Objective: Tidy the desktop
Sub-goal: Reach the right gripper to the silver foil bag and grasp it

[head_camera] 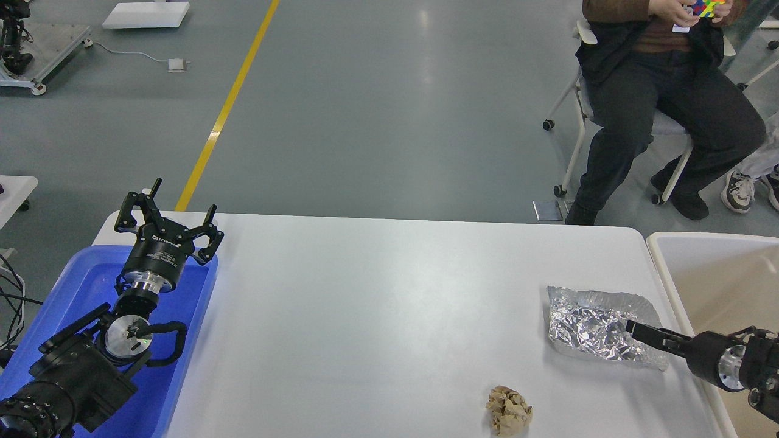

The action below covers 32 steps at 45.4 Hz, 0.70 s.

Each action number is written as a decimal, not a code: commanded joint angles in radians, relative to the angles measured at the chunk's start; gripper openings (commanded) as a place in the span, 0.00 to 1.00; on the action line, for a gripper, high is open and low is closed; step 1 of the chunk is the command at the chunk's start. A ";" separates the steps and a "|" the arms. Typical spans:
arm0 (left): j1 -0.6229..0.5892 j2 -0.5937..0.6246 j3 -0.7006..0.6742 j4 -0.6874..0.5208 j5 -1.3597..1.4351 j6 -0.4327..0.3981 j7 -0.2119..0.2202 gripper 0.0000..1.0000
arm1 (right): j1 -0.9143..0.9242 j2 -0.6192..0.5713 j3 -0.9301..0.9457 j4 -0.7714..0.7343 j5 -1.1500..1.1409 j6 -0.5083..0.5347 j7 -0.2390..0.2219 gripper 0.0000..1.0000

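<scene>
Two scraps litter the white surface (pixel 377 304): crinkled foil sheet (pixel 593 325) and brown paper wad (pixel 509 410). Right end effector (pixel 636 330) overlaps the foil, grip impossible to tell; thin foil might tear or slide. Left end effector (pixel 167 216) hangs spread above blue tray (pixel 73 286).

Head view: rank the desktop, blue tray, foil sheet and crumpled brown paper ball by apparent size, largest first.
1. desktop
2. blue tray, partly hidden by the left arm and cut by the frame edge
3. foil sheet
4. crumpled brown paper ball, smallest though nearest the camera
</scene>
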 commanded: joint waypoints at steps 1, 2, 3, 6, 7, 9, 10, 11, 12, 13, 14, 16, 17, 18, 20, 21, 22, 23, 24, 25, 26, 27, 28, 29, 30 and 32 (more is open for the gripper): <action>0.000 0.000 0.000 0.000 0.000 0.000 0.000 1.00 | -0.005 0.025 -0.023 -0.044 0.000 -0.022 0.016 0.84; 0.000 0.000 0.000 0.000 0.000 0.000 0.000 1.00 | -0.005 0.028 -0.025 -0.049 0.000 -0.022 0.016 0.82; 0.000 0.000 0.000 0.000 0.000 0.000 0.000 1.00 | -0.005 0.028 -0.025 -0.052 0.000 -0.022 0.016 0.82; 0.000 0.000 0.000 0.000 0.000 0.000 0.000 1.00 | -0.008 0.029 -0.025 -0.063 0.000 -0.020 0.016 0.81; 0.000 0.000 0.000 0.000 0.000 0.000 0.000 1.00 | -0.011 0.029 -0.025 -0.063 0.000 -0.022 0.016 0.81; 0.000 0.000 0.000 0.000 0.000 0.000 0.000 1.00 | -0.011 0.029 -0.025 -0.064 0.000 -0.020 0.016 0.80; 0.000 0.000 0.000 0.000 0.000 0.000 0.000 1.00 | -0.011 0.029 -0.025 -0.066 0.000 -0.020 0.016 0.80; 0.000 0.000 0.000 0.000 0.000 0.000 0.000 1.00 | -0.011 0.029 -0.023 -0.067 0.001 -0.022 0.016 0.80; 0.000 0.000 0.000 0.000 0.000 0.000 0.000 1.00 | -0.011 0.029 -0.023 -0.069 0.001 -0.022 0.016 0.76; 0.000 0.000 0.000 0.000 0.000 0.000 0.000 1.00 | -0.011 0.029 -0.023 -0.070 0.001 -0.020 0.016 0.68; 0.000 0.000 0.000 0.000 0.000 0.000 0.000 1.00 | -0.013 0.029 -0.025 -0.070 0.001 -0.020 0.016 0.60; 0.000 0.000 0.000 0.000 0.000 0.000 0.000 1.00 | -0.013 0.029 -0.025 -0.072 0.001 -0.019 0.016 0.47; 0.000 0.000 0.000 0.000 -0.002 0.000 0.000 1.00 | -0.014 0.029 -0.026 -0.072 0.001 -0.019 0.015 0.39; 0.000 0.000 0.000 0.000 0.000 0.000 0.000 1.00 | -0.016 0.029 -0.026 -0.073 0.001 -0.019 0.015 0.29; 0.000 0.000 0.000 0.000 0.000 0.000 0.000 1.00 | -0.019 0.031 -0.034 -0.081 0.000 -0.017 0.015 0.09; 0.000 -0.001 0.000 0.000 0.000 0.000 0.000 1.00 | -0.019 0.031 -0.043 -0.086 0.001 -0.017 0.015 0.02; 0.000 0.000 0.000 0.000 0.000 0.000 0.000 1.00 | -0.017 0.032 -0.055 -0.089 0.001 -0.017 0.015 0.00; 0.000 0.000 0.000 0.000 0.000 0.000 0.000 1.00 | -0.017 0.035 -0.066 -0.092 0.001 -0.019 0.015 0.00; 0.000 0.000 0.000 0.000 0.000 0.000 0.000 1.00 | -0.017 0.037 -0.077 -0.095 0.001 -0.019 0.015 0.00; 0.000 0.000 0.000 0.000 0.000 0.000 0.000 1.00 | -0.017 0.037 -0.083 -0.098 0.001 -0.019 0.015 0.00; 0.000 0.000 0.000 0.000 0.000 0.000 0.000 1.00 | -0.017 0.039 -0.088 -0.098 0.001 -0.019 0.015 0.00; 0.000 0.000 0.000 0.000 0.000 0.000 0.000 1.00 | -0.017 0.039 -0.089 -0.098 0.001 -0.019 0.015 0.00; 0.000 0.000 0.000 0.000 0.000 0.000 0.000 1.00 | -0.017 0.037 -0.089 -0.098 0.001 -0.019 0.015 0.00; 0.000 0.000 0.000 0.000 0.000 0.000 0.000 1.00 | -0.017 0.039 -0.091 -0.098 0.001 -0.019 0.016 0.00; 0.000 0.000 0.000 0.000 0.000 0.000 0.000 1.00 | -0.017 0.037 -0.091 -0.098 0.001 -0.019 0.016 0.00; 0.000 0.000 0.000 0.000 0.000 0.000 0.000 1.00 | -0.019 0.039 -0.091 -0.098 0.001 -0.019 0.020 0.00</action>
